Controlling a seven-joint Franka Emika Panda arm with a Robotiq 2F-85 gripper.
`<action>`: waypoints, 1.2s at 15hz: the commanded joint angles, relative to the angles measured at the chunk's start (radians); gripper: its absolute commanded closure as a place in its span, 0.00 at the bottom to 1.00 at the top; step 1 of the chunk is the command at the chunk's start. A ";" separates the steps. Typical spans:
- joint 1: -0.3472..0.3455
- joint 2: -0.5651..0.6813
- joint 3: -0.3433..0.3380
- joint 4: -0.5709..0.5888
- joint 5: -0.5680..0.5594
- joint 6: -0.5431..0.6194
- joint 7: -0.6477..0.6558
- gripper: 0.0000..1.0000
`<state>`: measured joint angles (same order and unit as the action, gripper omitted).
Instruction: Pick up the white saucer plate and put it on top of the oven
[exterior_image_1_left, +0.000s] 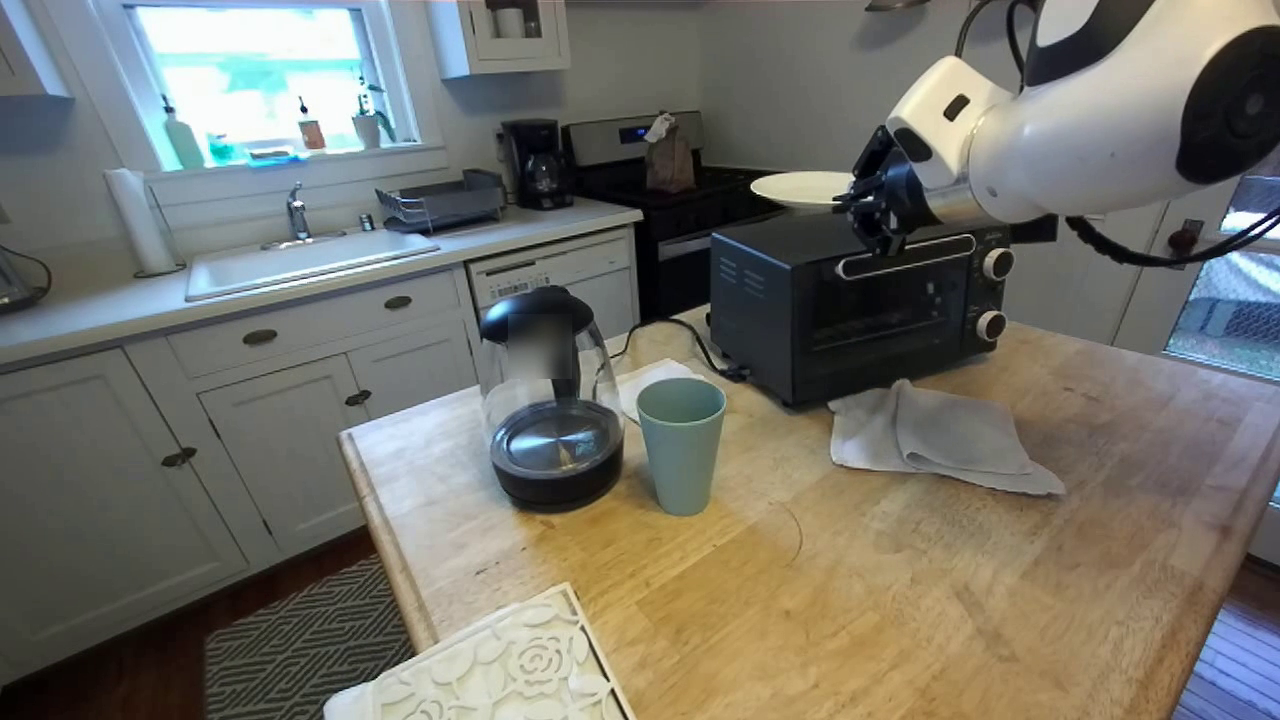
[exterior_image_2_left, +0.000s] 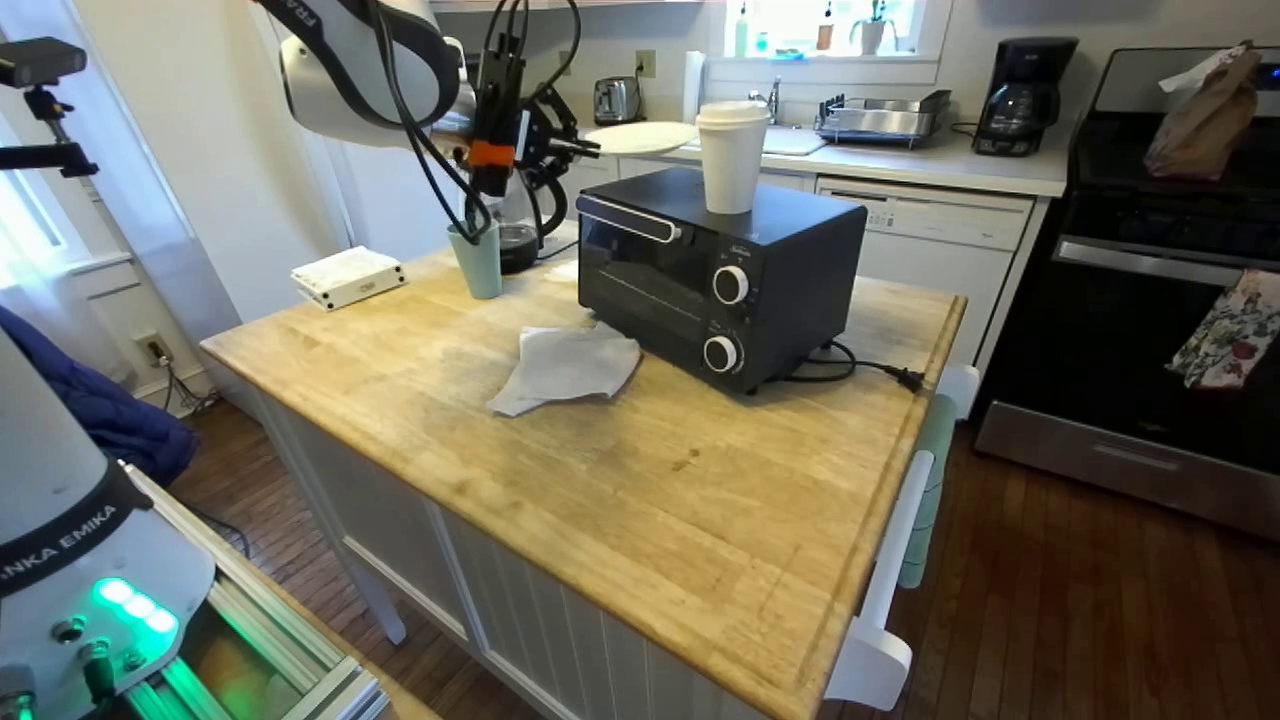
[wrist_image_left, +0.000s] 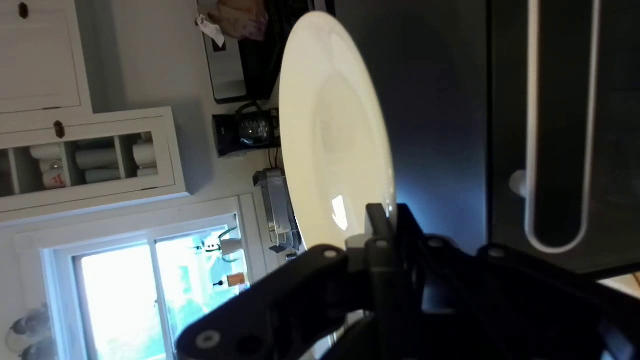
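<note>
Where the white saucer plate (wrist_image_left: 332, 127) is: up in the air, near level in both exterior views, higher than the top of the oven (exterior_image_1_left: 860, 315).
Gripper (wrist_image_left: 392, 215): pinching the plate rim at one edge, one finger (wrist_image_left: 378, 217) on the upper face, the other under it.
Oven top (exterior_image_2_left: 655, 195): black, flat; plate not resting on it. In wrist view plate overlaps it; cannot tell how much is truly above.
Tall white cup (exterior_image_2_left: 733, 160): upright on oven top, roughly mid-surface in an exterior view, plate just beside it there; real gap unclear.
Handle (wrist_image_left: 532, 125): along oven front, apart from plate in wrist view.
Step in hand: probably bringing plate over oven top, then lowering. Pick looks done, placing left.
Aim: stretch of oven top away from the knobs (exterior_image_2_left: 730, 285); cup takes the middle, so room is likely tight. Plate hitting cup is main risk.
Plate tilt: one-edge hold, far side may dip; move slow, no wrist roll.
Lowering: straight down, eyes on the far rim, ease off at first contact, never drop.
Lower finger: probably meets oven before plate does; let pinched rim overhang the front edge so finger clears the surface.
Release: only with most of plate supported; part fingers slightly, slide straight back along the rim's plane, clear of handle.
</note>
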<state>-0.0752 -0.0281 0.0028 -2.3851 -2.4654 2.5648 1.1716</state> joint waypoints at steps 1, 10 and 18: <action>0.010 -0.038 -0.033 -0.040 0.013 0.013 -0.031 0.98; 0.005 -0.016 -0.065 -0.026 -0.024 0.039 0.004 0.98; 0.003 0.055 -0.067 0.056 -0.012 0.069 -0.008 0.98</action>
<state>-0.0752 -0.0134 -0.0535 -2.3879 -2.4707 2.6055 1.1662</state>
